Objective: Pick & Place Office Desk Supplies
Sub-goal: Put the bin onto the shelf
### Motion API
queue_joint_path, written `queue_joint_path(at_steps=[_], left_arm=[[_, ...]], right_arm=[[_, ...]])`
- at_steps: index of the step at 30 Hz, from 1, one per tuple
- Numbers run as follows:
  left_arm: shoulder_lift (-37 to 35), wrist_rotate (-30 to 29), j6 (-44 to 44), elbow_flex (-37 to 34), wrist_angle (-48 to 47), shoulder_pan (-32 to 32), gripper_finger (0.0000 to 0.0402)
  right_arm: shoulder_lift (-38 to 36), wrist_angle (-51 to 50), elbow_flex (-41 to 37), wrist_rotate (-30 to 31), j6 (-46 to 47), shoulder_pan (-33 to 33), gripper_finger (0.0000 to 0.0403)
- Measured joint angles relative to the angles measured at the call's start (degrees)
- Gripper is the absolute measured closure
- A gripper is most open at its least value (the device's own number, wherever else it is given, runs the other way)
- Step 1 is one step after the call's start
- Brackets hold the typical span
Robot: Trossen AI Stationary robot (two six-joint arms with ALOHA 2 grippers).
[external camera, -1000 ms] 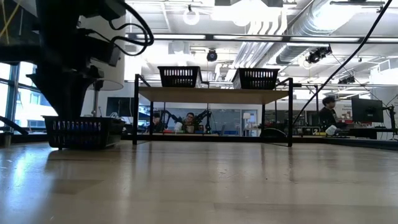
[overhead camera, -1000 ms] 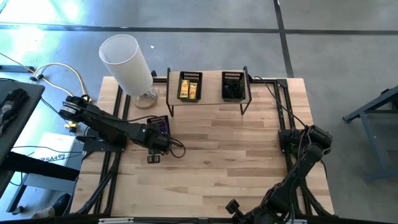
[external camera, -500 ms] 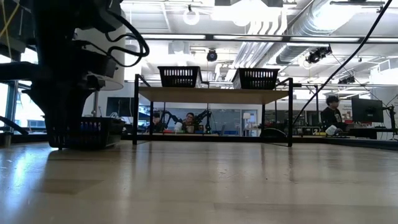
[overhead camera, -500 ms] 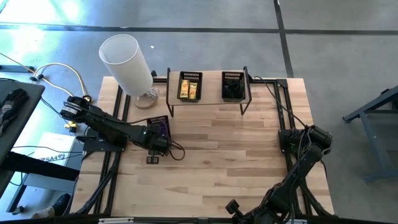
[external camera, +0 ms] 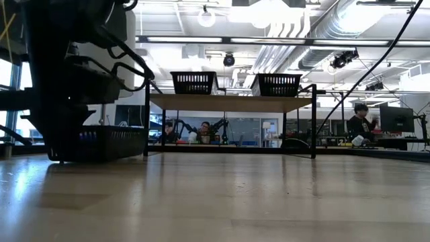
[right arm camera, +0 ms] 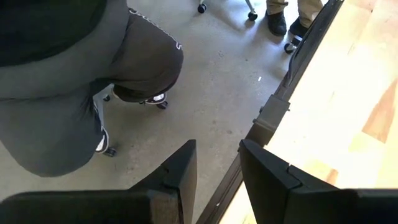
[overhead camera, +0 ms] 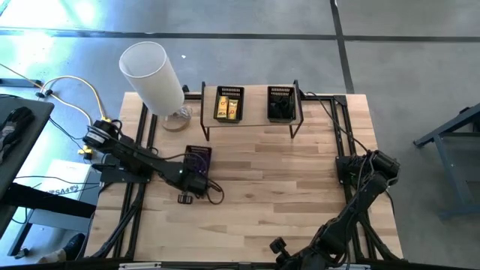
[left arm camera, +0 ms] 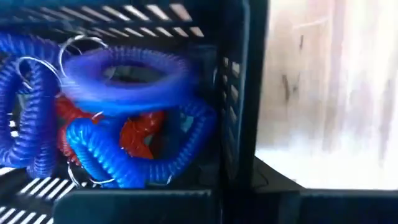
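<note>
High view: the left gripper (overhead camera: 196, 182) sits over the near edge of a mesh tray (overhead camera: 199, 155) on the counter (overhead camera: 277, 180), left of centre. Whether its fingers are open or closed, I cannot tell from above. Two more trays stand on a raised shelf (overhead camera: 251, 114) at the far side: one holds yellow pieces (overhead camera: 229, 105), the other black blocks (overhead camera: 280, 109). A white cylinder (overhead camera: 152, 75) stands at the far left corner. The right arm waits folded at the counter's right edge, well apart from the work.

Low view: the left arm fills the left side as a dark mass, with the tray (external camera: 111, 142) on the counter beneath it. The shelf (external camera: 232, 103) and its two trays stand behind. People sit in the room beyond.

Left wrist view: blue coils (left arm camera: 127, 81) and a red coil (left arm camera: 140, 134) lie tangled inside the tray, some with metal rings. The tray wall (left arm camera: 239, 93) crosses right in front of the camera. The left arm's own fingers do not show clearly.

Right wrist view: the right gripper (right arm camera: 217, 165) has its fingers slightly apart, holding nothing, over the counter's edge and the floor.

The step in hand looks like gripping the tray by its edge. To do it well, I would grip the tray wall firmly, keep the tray level, and lift slowly, since the tangled coils may shift and tip the light tray.
</note>
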Motion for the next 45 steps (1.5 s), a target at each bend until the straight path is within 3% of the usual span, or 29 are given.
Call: queue_joint_path(at_steps=[5, 14, 21, 27, 33, 40, 45], left_arm=[[-1.12, 1.03, -0.51, 5.61, -1.61, -3.01, 0.0400], [-1.20, 0.80, 5.84, 24.98, -15.94, -5.19, 0.0401], [-1.20, 0.80, 18.24, 39.56, -16.89, -2.91, 0.0401], [-1.22, 0.88, 28.76, 47.68, -16.80, 3.58, 0.0401], [-0.79, 3.28, 38.66, 49.65, -15.07, 13.83, 0.0401], [3.33, 11.78, 40.93, 52.59, -10.32, 24.93, 0.0401], [7.41, 12.98, 39.84, 52.96, -8.02, 28.89, 0.0401]], right_arm=[[0.00, -0.03, 0.00, -0.02, -0.01, 0.00, 0.0292], [0.00, 0.00, 0.00, -0.02, 0.00, 0.00, 0.0292], [0.00, 0.30, 0.00, 0.17, 1.32, 0.00, 0.0292], [0.00, 0.66, 0.00, 0.17, -1.84, -0.86, 0.0292], [0.00, 1.15, 0.00, -0.11, -2.42, -3.98, 0.0292], [0.02, -2.09, 0.00, -4.52, -1.83, -6.08, 0.0292], [-0.31, -3.57, 0.00, -4.61, -2.14, -5.85, 0.0292]])
